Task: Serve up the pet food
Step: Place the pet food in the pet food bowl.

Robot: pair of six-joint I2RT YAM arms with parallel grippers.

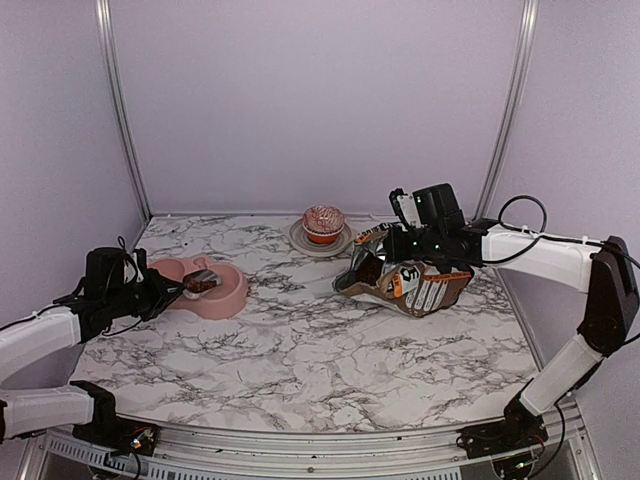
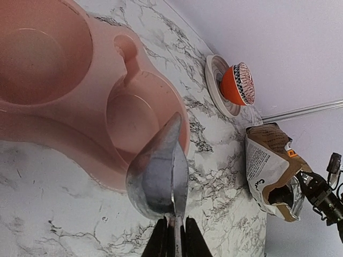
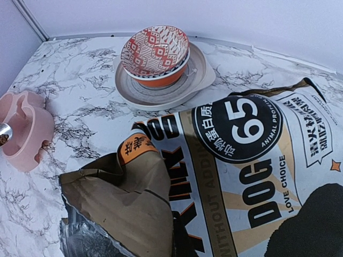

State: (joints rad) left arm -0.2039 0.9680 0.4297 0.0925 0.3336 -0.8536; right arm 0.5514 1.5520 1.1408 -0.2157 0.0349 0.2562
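- Looking down from above: left fingers (image 1: pixel 168 289) clamp the handle of a silver metal scoop (image 1: pixel 193 286) heaped with dark reddish-brown kibble pet food (image 1: pixel 203 284), held over a pink plastic double bowl (image 1: pixel 234 292) on the marbled table (image 1: pixel 300 360).
- Same view: right fingers (image 1: pixel 398 241), closed together, pinch the upper edge of an open white-and-brown printed paper bag (image 1: pixel 425 288).
- Left wrist: the scoop's underside hangs above the bowl's well nearer the bag.
- Right wrist: the bag lies before a red-patterned bowl (image 3: pixel 155 53) on a beige plate (image 3: pixel 201 80).

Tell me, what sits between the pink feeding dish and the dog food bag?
Only bare marble tabletop separates the pink feeding dish from the dog food bag, clearest in the top view. The patterned bowl on its plate stands farther back.
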